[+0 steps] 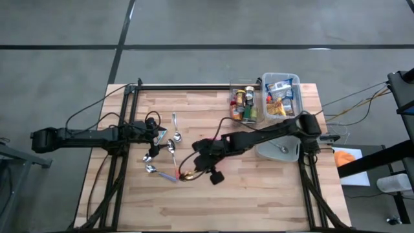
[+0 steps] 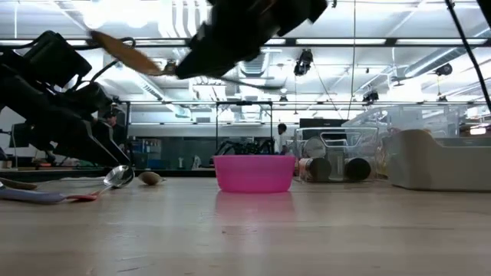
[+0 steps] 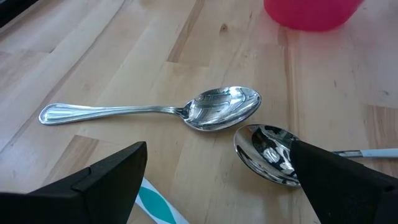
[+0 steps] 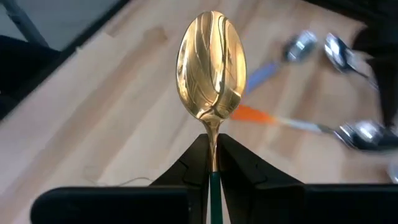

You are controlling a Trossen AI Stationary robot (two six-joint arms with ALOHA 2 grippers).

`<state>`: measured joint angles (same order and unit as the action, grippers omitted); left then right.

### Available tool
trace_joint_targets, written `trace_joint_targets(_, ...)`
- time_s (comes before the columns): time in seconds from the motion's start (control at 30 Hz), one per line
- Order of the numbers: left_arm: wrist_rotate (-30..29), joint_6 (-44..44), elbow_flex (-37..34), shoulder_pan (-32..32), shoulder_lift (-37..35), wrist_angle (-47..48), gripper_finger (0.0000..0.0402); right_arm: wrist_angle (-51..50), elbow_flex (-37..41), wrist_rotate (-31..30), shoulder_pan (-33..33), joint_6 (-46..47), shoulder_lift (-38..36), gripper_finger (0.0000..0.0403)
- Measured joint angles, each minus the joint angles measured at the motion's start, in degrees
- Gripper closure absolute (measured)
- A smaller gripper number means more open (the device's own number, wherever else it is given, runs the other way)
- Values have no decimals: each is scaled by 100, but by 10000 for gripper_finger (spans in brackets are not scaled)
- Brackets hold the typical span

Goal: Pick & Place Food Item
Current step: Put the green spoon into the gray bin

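Observation:
My right gripper (image 4: 214, 163) is shut on a gold spoon (image 4: 211, 62) with a green handle. It holds the spoon high above the table's middle (image 1: 186, 175), and the low view shows the spoon (image 2: 123, 50) well clear of the wood. A pink bowl (image 2: 253, 172) stands on the table; in the high view my right arm covers it. My left gripper (image 3: 227, 186) stands open low over the left half of the table, just above two steel spoons (image 3: 224, 109) (image 3: 267, 152) that lie flat on the wood. Food packets (image 1: 281, 97) sit in a clear bin at the far right. My right gripper pinches the gold spoon at its neck (image 4: 213, 135), just behind the spoon bowl, between its two fingers (image 4: 193, 163). The fingers lie along the handle, whose green part (image 4: 214, 193) runs back between them. The spoon sticks out past the fingertips, lifted clear of the table.
Several more spoons (image 1: 171, 142) lie scattered left of centre. Two clear bins stand at the far right, one with jars (image 1: 244, 103), one with packets. A white tub (image 1: 279, 150) holding a spoon sits by the right edge. A black rail (image 1: 187, 86) runs along the far edge.

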<state>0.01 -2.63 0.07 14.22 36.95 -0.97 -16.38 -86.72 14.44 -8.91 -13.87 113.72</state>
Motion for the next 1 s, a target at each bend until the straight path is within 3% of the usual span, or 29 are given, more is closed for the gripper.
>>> trace_joint_targets(0.27,0,0,0,-2,2,0,5,-1480,141,-945,-13,602,-864,376)
trace_joint_targets(0.47,0,0,0,-1,2,0,5,-1878,712,-1696,-4,1410,-1747,376)
trace_joint_targets(1.0,0,0,0,-2,2,0,6,-2887,3223,-2192,-63,3362,-4872,376)
